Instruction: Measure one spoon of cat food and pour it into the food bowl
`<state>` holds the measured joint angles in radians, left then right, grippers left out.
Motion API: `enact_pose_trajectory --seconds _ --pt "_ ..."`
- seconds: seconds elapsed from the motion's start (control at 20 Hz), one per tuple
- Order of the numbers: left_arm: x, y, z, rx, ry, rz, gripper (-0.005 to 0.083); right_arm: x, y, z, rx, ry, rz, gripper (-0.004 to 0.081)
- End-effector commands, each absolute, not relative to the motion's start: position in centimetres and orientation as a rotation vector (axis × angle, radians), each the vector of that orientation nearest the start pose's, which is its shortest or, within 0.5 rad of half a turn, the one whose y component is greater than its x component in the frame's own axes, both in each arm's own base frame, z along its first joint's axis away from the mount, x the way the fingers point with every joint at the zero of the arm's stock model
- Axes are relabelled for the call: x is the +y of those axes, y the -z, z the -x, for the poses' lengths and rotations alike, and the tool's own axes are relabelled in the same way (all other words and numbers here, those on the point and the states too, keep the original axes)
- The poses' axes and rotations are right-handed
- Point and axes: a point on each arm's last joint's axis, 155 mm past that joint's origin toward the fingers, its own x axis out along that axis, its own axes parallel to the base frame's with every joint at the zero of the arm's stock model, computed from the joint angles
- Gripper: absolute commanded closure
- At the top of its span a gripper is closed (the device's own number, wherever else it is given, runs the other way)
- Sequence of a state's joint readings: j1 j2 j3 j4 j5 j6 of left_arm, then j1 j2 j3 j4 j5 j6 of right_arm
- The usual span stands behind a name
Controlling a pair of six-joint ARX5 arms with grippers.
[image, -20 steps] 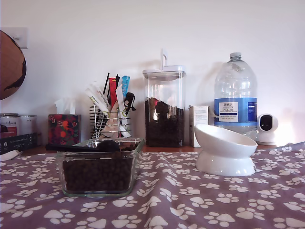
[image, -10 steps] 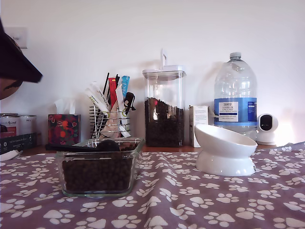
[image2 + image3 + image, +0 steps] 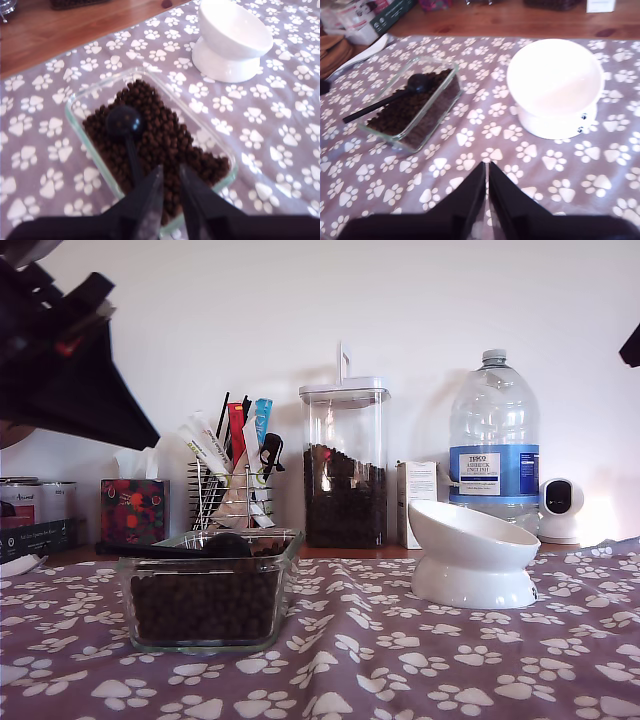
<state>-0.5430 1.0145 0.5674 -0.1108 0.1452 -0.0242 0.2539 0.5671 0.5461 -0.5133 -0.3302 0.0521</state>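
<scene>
The black spoon [image 3: 124, 121] lies on the cat food [image 3: 165, 135] in a clear glass dish [image 3: 71, 114], its handle running toward my first gripper [image 3: 170, 169]. That gripper hovers above the dish's near end, open by a narrow gap and holding nothing. In the exterior view the spoon [image 3: 225, 543] rests across the dish top, and a dark arm [image 3: 70, 370] fills the view's upper left. The white food bowl [image 3: 470, 540] stands empty toward the exterior view's right. My second gripper [image 3: 486, 167] is shut and empty above the cloth, short of the food bowl [image 3: 555, 80] and the spoon [image 3: 422, 82].
A tall clear jar of kibble [image 3: 345, 470], a large water bottle [image 3: 493, 440], a wire holder of sticks and sachets [image 3: 232, 485], a tissue box [image 3: 133, 510] and a small white camera [image 3: 560, 508] line the back. A paw-print cloth [image 3: 400, 660] covers the table.
A dark arm has swung in from the exterior view's upper left, growing larger and reaching further right. A dark tip has appeared at that view's right edge. Spoon, dish and bowl have not moved.
</scene>
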Motion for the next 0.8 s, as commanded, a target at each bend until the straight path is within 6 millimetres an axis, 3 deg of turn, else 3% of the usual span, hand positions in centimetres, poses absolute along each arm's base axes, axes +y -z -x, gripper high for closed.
enact_pose_trajectory --seconds 0.0,0.2,0.4,0.6,0.75 --pt "-20.4 -14.2 -28.3 0.581 0.662 -0.107 0.0628 12.5 -17.0 -22.9 0.571 -0.571 -0.062 0.0783" --pt "-21.2 -13.2 -29.3 0.711 0.645 -0.147 0.0607 13.0 -16.8 -23.2 0.575 -0.587 -0.054 0.0783" --pt "-20.6 -13.1 -29.7 0.901 0.592 -0.207 0.0607 13.1 -16.1 -23.4 0.604 -0.585 -0.054 0.0783" --pt "-19.1 -13.1 -27.9 1.087 0.549 -0.256 0.0595 13.1 -15.9 -23.5 0.614 -0.583 -0.05 0.0783" --pt "-17.9 -12.1 -25.9 1.206 0.516 -0.264 0.0509 13.1 -15.8 -23.5 0.614 -0.584 -0.046 0.0783"
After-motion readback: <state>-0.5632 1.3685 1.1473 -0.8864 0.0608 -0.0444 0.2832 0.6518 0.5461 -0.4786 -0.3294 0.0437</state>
